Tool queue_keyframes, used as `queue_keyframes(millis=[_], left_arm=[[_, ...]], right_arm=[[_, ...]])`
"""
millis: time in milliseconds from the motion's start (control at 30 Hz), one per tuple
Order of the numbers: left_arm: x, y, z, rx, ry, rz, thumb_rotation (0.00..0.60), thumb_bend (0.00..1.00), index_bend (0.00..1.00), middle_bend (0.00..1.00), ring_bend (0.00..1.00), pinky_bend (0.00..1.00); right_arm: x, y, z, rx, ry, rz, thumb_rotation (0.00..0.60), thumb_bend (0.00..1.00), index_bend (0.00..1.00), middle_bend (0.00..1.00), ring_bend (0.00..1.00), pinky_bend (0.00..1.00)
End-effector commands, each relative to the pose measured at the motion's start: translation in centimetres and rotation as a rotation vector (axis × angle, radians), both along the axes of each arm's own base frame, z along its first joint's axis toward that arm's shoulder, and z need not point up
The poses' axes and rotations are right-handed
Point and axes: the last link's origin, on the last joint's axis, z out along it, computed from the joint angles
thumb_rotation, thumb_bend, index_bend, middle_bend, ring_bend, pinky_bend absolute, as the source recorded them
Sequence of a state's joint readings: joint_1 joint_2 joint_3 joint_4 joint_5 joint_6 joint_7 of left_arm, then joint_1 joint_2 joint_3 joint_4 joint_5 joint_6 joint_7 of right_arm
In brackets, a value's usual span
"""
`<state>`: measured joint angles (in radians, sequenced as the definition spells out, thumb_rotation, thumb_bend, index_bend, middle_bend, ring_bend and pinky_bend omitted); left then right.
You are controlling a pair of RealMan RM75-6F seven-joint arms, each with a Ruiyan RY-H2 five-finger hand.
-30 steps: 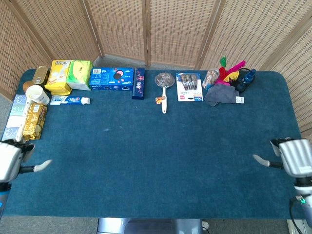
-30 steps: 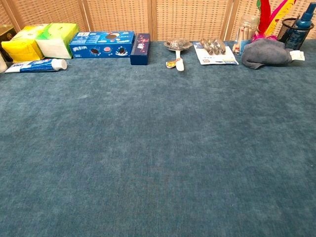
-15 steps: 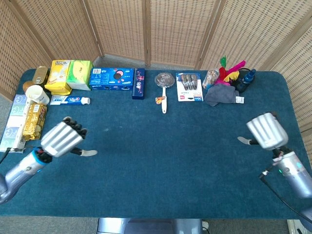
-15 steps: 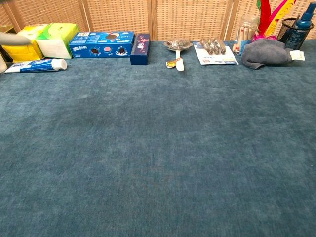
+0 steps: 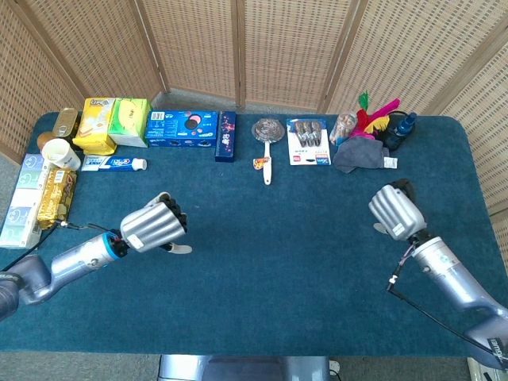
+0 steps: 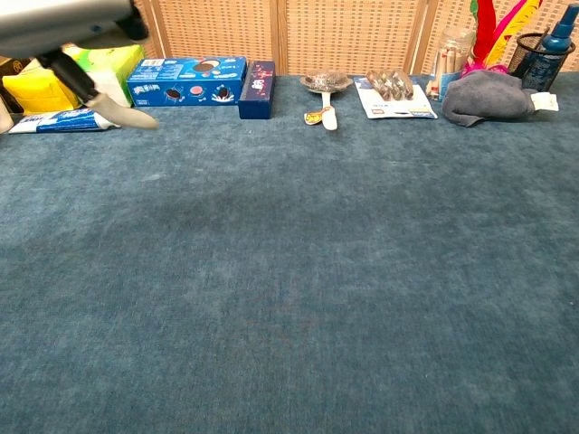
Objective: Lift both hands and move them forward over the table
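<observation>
My left hand (image 5: 155, 224) hovers over the left part of the blue table (image 5: 270, 270), back up, thumb (image 5: 179, 249) sticking out sideways, holding nothing. The chest view catches this left hand (image 6: 63, 20) at its top left corner, its thumb (image 6: 119, 112) hanging above the cloth. My right hand (image 5: 393, 209) floats over the right part of the table, also back up and empty, fingers pointing toward the far side. The chest view does not show the right hand.
Along the far edge stand yellow and green tissue packs (image 5: 113, 123), a blue biscuit box (image 5: 181, 128), toothpaste (image 5: 113, 163), a metal strainer (image 5: 267, 135), a cutlery pack (image 5: 308, 141), a grey cloth (image 5: 361, 154). A paper cup (image 5: 60, 153) and snack packs (image 5: 54, 197) line the left edge.
Both hands have travelled from beside the table's near corners forward and inward over the cloth. The left hand has entered the chest view at top left.
</observation>
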<state>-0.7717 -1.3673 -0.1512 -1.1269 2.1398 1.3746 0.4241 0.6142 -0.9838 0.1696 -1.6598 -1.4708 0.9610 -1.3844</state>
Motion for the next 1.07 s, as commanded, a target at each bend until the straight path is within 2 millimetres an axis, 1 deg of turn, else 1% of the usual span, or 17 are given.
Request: queue_keyframes(millis=[33,167,200,300,433,600,733,1067], left_arm=[[1.3,0.1,-1.2,0.006,0.034,-0.042,0.095,0.00,1.00,1.00,1.00,1.00],[2.3,-0.1,-1.9,0.034,0.087,-0.124,0.103,0.00,1.00,1.00,1.00,1.00],[3.1,-0.4,-2.0,0.058,0.115,-0.211,0.101,0.00,1.00,1.00,1.00,1.00],[3.5,-0.6,-1.8,0.086,0.140,-0.279,0.111,0.00,1.00,1.00,1.00,1.00],[3.6,-0.7,-1.4,0.105,0.122,-0.289,0.150,0.00,1.00,1.00,1.00,1.00],[3.3,-0.7,-1.0,0.116,0.113,-0.275,0.166,0.00,1.00,1.00,1.00,1.00],[3.0,-0.6,-0.9,0.117,0.108,-0.265,0.191,0.00,1.00,1.00,1.00,1.00],[2.9,-0.8,-0.6,0.115,0.066,-0.250,0.212,0.00,1.00,1.00,1.00,1.00]], right_arm=[[0.9,0.2,-1.1,0.033,0.047,0.023,0.000,0.00,0.87,0.88,0.93,1.00],[1.5,0.3,-1.8,0.051,0.103,0.049,0.000,0.00,0.87,0.88,0.93,1.00],[1.4,0.4,-2.4,0.071,0.165,0.072,0.000,0.00,0.87,0.88,0.93,1.00],[1.4,0.6,-2.9,0.082,0.202,0.085,0.000,0.00,0.87,0.88,0.93,1.00],[1.5,0.6,-3.0,0.078,0.191,0.081,0.000,0.00,0.87,0.88,0.93,1.00],[1.6,0.6,-2.9,0.069,0.174,0.075,0.000,0.00,0.87,0.88,0.93,1.00],[1.4,0.7,-2.8,0.067,0.167,0.070,0.000,0.00,0.87,0.88,0.93,1.00],[1.2,0.8,-2.7,0.060,0.142,0.060,0.000,0.00,0.87,0.88,0.93,1.00]])
